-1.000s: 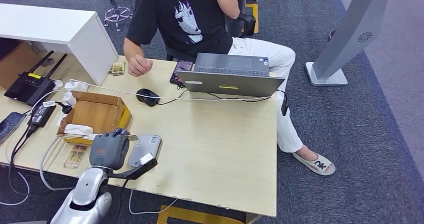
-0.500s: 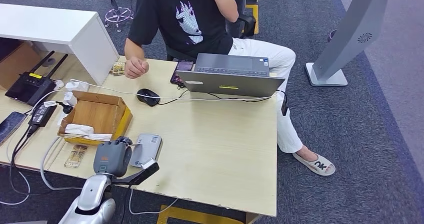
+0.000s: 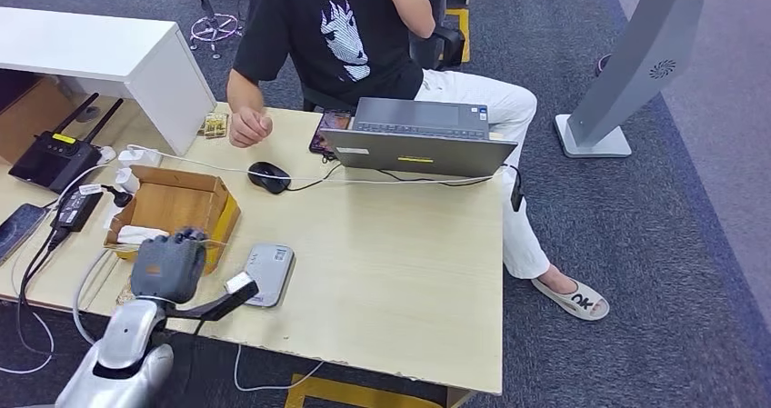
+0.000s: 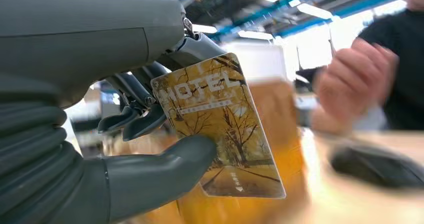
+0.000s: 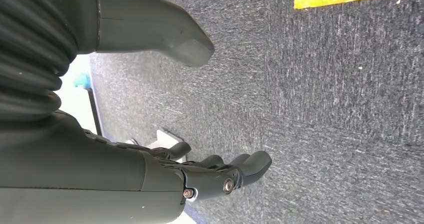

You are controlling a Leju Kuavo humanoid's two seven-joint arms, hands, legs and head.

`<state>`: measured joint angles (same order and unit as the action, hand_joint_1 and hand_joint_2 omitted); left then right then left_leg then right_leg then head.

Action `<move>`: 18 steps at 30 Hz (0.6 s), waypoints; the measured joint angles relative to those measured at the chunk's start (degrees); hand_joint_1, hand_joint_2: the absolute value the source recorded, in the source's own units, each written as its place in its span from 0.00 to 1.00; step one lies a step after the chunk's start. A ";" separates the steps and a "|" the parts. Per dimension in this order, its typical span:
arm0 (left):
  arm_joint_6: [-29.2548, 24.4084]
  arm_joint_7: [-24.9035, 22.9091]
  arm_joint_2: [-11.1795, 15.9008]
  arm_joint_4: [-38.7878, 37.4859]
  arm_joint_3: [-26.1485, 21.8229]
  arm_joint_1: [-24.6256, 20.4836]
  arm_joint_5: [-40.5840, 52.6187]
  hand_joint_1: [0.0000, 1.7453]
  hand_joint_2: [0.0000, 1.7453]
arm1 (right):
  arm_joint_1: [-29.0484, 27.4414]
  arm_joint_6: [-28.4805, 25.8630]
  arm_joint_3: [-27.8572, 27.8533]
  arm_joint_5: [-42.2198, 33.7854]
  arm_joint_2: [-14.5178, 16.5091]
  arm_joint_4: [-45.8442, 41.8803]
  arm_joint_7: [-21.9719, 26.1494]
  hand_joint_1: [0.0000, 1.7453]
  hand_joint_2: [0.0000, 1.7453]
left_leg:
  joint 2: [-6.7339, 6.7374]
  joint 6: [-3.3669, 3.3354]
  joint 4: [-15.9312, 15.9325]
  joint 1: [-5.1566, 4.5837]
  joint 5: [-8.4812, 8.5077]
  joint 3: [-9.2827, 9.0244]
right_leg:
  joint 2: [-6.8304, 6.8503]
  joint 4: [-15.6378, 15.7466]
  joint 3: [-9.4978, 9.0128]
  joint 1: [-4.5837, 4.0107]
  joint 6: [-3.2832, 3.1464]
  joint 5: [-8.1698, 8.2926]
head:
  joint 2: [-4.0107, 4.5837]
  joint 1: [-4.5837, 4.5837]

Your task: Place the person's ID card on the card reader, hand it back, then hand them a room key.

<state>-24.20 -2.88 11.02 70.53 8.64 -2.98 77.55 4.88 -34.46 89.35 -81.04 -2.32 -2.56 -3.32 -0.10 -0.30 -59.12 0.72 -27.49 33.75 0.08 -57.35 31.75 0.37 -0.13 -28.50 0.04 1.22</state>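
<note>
Left hand [image 4: 125, 134] pinches room key [image 4: 220, 134] near tabletop's [image 3: 391, 263] front-left corner; I'd present it flat toward person's hand [image 3: 247, 126].

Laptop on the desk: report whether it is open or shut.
Open. The laptop has its lid raised, grey back toward the head camera, in front of the seated person.

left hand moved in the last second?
Yes. The left hand, holding the key card, has moved down and slightly to the robot's left, away from the card reader and toward the cardboard box.
</note>
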 joint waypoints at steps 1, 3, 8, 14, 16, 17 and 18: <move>0.48 -0.13 1.11 1.49 -0.54 -0.04 -0.08 1.00 1.00 | -0.01 -0.05 0.01 0.03 0.00 0.00 0.09 0.00 1.00 | 0.00 0.01 0.00 0.02 0.01 0.00 | -0.01 0.00 0.01 0.00 0.00 0.00 | 0.00 0.01; 1.83 -0.17 5.23 6.97 -3.70 -0.98 -0.63 1.00 1.00 | -0.02 -0.17 0.05 0.49 0.00 -0.01 0.24 0.00 1.00 | 0.00 0.04 0.00 0.06 0.02 0.01 | -0.01 -0.01 0.02 -0.02 -0.01 0.00 | 0.00 0.01; 2.40 -0.03 11.37 15.35 -9.73 -4.10 -1.87 1.00 1.00 | -0.01 -0.23 0.14 1.90 0.00 -0.08 0.19 0.00 1.00 | 0.01 0.06 0.00 0.08 0.04 0.02 | -0.01 -0.01 0.02 -0.05 -0.02 0.00 | 0.00 0.01; 3.56 -0.05 15.54 18.03 -13.11 -10.43 -2.68 1.00 1.00 | 0.12 -0.24 0.16 3.80 0.00 -0.14 0.15 0.00 1.00 | -0.01 0.07 0.00 0.09 0.06 0.03 | 0.00 -0.02 0.01 -0.05 -0.03 0.01 | 0.00 0.00; 3.81 -0.06 16.83 18.11 -14.20 -12.56 -2.52 1.00 1.00 | 0.13 -0.25 0.16 4.14 0.00 -0.15 0.15 0.00 1.00 | 0.00 0.09 0.00 0.08 0.07 0.02 | -0.01 -0.02 0.01 -0.05 -0.05 0.02 | 0.00 0.00; 3.81 -0.12 17.27 18.10 -14.64 -13.30 -2.43 1.00 1.00 | 0.13 -0.25 0.16 4.27 0.00 -0.16 0.15 0.00 1.00 | 0.01 0.10 0.00 0.08 0.07 0.01 | -0.01 -0.02 0.02 -0.05 -0.05 0.02 | 0.00 0.01; 3.72 -0.25 17.62 18.08 -15.04 -13.83 -2.32 1.00 1.00 | 0.13 -0.25 0.16 4.39 0.00 -0.17 0.10 0.00 1.00 | 0.01 0.10 0.00 0.08 0.07 0.01 | -0.02 -0.02 0.02 -0.04 -0.05 0.02 | 0.00 0.00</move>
<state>-20.47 -3.13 28.64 88.61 -6.40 -16.81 75.23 5.01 -34.71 89.50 -76.65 -2.32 -2.73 -3.21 -0.08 -0.19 -59.12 0.81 -27.42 33.76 0.06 -57.37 31.78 0.33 -0.18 -28.47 0.04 1.22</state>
